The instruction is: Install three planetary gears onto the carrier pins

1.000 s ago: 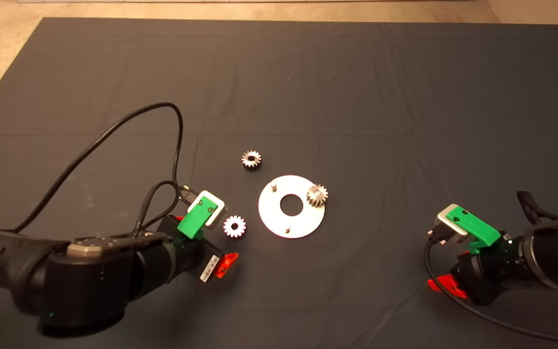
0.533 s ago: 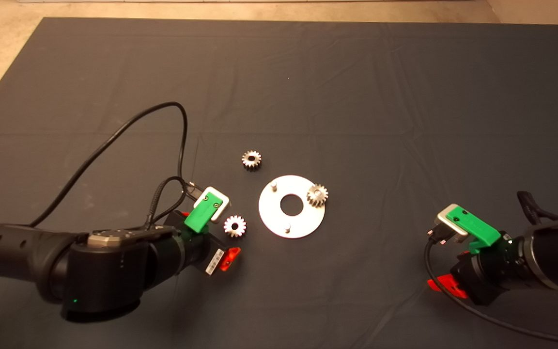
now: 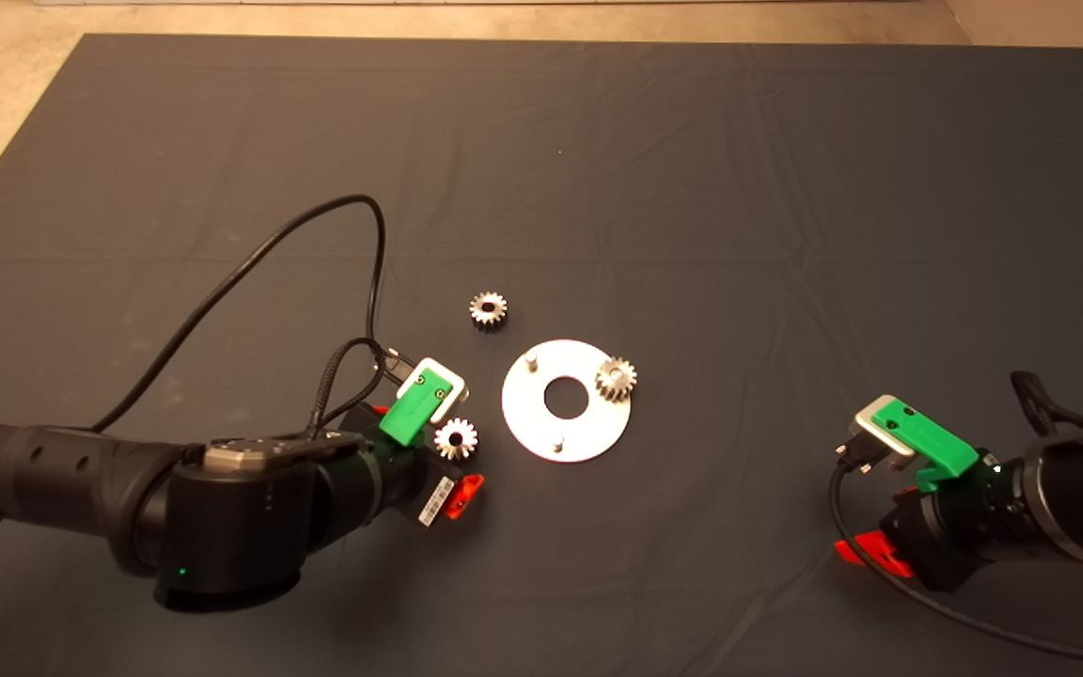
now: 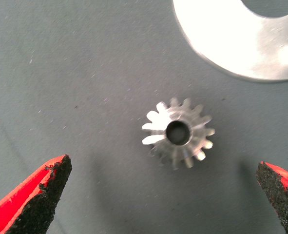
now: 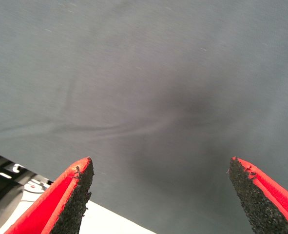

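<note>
Red fingers with black pads stand wide apart on the left gripper, which hangs over the near middle of the dark mat, straddling a loose gear that lies flat on the cloth and touches neither pad. The head view hides one of those fingertips behind the green mount and shows this gear peeking out beside it; the left wrist view alone shows the gap on both sides. Over by the near right edge, the right gripper sits with its fingers spread too, nothing but bare mat between them. Just beyond the straddled gear lies the silver disc, with a second gear seated on the pin at its right rim and two carrier pins bare. Farther toward the mat's centre, a third gear rests alone on the cloth.
</note>
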You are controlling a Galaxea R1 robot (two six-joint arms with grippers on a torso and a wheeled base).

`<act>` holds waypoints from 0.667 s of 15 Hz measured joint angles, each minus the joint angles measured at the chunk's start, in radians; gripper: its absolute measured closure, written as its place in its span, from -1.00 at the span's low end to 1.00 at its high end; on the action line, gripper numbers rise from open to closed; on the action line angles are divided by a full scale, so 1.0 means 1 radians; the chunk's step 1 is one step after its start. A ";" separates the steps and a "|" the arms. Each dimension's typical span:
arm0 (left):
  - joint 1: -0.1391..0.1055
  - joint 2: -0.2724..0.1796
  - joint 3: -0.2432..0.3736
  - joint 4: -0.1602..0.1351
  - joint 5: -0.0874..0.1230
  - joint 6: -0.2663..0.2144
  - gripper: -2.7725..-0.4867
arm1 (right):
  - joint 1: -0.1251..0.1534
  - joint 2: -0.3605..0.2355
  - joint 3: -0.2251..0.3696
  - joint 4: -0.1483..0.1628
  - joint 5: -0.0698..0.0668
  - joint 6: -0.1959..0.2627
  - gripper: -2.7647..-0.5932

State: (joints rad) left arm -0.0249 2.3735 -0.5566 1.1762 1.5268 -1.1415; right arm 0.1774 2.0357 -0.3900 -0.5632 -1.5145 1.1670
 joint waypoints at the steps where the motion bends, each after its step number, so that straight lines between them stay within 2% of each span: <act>1: 0.000 0.012 -0.004 0.000 -0.001 0.000 -0.99 | 0.000 -0.008 0.000 0.000 0.000 -0.008 -0.34; 5: 0.011 0.048 -0.030 0.003 -0.001 0.002 -0.99 | 0.000 -0.023 0.000 0.000 0.003 -0.016 -0.34; 10: 0.017 0.070 -0.052 0.003 0.000 0.002 -0.99 | 0.000 -0.074 0.000 0.000 0.006 -0.053 -0.34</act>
State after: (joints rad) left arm -0.0077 2.4439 -0.6085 1.1796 1.5264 -1.1391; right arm 0.1774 1.9613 -0.3896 -0.5632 -1.5087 1.1136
